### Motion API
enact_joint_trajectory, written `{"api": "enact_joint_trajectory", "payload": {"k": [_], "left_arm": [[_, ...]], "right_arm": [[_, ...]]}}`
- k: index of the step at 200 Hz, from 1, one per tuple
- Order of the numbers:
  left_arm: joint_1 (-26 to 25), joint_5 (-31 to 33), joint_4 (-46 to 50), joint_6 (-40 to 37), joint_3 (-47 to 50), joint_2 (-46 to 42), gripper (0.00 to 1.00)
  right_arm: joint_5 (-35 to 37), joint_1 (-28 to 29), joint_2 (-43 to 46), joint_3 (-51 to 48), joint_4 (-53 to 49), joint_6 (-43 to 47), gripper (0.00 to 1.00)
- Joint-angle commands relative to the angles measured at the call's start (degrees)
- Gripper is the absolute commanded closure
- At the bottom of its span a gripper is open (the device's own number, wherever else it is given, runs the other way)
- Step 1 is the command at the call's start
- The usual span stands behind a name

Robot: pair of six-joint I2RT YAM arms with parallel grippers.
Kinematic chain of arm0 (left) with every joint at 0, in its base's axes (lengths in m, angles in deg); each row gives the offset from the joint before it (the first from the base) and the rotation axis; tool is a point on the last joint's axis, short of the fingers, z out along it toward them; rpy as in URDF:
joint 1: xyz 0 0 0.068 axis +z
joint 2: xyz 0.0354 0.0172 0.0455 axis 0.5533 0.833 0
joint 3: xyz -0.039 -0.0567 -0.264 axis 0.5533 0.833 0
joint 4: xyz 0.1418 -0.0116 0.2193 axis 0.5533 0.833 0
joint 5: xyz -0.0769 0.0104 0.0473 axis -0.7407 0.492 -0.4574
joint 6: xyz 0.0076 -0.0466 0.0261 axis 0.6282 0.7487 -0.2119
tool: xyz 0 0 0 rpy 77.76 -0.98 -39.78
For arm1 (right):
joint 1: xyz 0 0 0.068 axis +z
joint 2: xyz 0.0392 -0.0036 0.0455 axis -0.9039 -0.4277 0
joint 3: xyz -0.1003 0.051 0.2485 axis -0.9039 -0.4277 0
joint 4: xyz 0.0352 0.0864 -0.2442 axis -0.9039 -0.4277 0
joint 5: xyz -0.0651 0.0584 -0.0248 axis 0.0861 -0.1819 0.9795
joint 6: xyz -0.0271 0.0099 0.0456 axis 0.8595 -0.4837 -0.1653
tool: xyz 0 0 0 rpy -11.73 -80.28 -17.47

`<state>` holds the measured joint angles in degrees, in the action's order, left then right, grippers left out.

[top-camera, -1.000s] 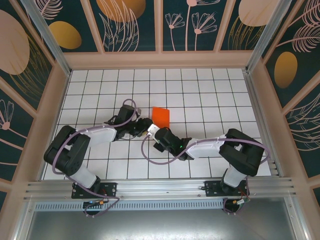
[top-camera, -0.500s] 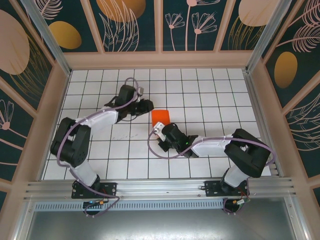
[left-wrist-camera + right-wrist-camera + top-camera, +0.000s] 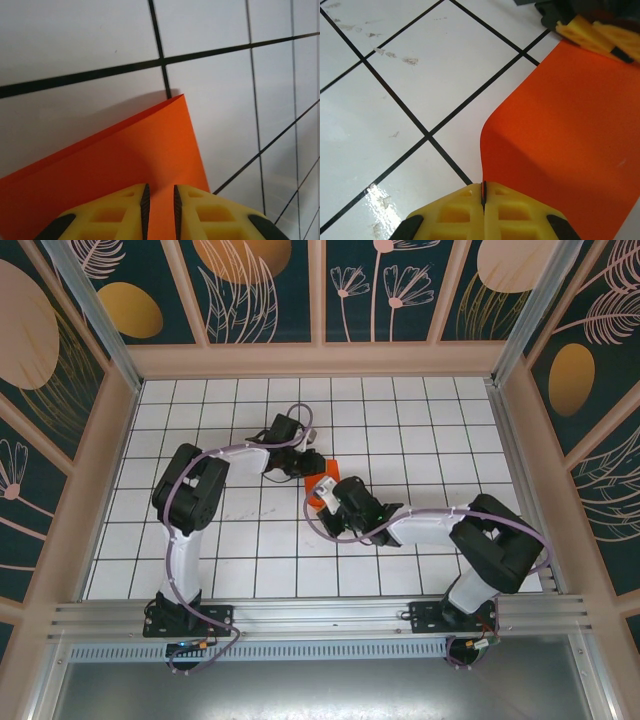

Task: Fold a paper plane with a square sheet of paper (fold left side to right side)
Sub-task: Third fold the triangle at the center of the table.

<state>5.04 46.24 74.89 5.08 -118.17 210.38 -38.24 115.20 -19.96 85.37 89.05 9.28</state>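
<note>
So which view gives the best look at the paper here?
Right wrist: the paper shows large there, with its broad face in view and its near edge curling upward. Left wrist gives just one corner close up. Top external gives a small orange patch, mostly covered.

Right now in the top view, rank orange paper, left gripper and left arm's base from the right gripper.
1. orange paper, pinched in the right gripper.
2. left gripper, at paper's far-left edge.
3. left arm's base, near left.

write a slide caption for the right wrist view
Right gripper pinching the curled near edge of the orange sheet of paper, left gripper at its far edge
</note>
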Motion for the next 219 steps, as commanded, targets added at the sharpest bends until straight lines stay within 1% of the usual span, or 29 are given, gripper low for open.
{"api": "enact_joint_trajectory", "payload": {"k": [1, 52, 91, 138, 219], "left_arm": [[-0.27, -0.10, 2.57, -2.57, -1.64, 2.02, 0.77], [-0.27, 1.35, 3.15, -3.25, -0.37, 3.77, 0.78], [-0.35, 1.34, 2.98, -3.23, -0.18, 4.09, 0.80], [-0.41, 1.34, 2.89, -3.17, -0.10, 4.01, 0.81], [-0.44, 1.41, 2.76, -2.99, 0.25, 4.08, 0.81]], "right_arm": [[-3.90, -1.49, -0.48, -0.17, 1.07, -3.54, 1.00], [-5.65, -5.83, -2.37, 1.65, -1.44, -8.47, 1.00], [-4.01, -7.85, -5.50, 4.25, -4.36, -10.34, 1.00], [-1.31, -8.95, -7.28, 6.37, -5.81, -12.25, 1.00], [-0.04, -9.48, -8.35, 7.40, -7.24, -12.20, 1.00]]}}
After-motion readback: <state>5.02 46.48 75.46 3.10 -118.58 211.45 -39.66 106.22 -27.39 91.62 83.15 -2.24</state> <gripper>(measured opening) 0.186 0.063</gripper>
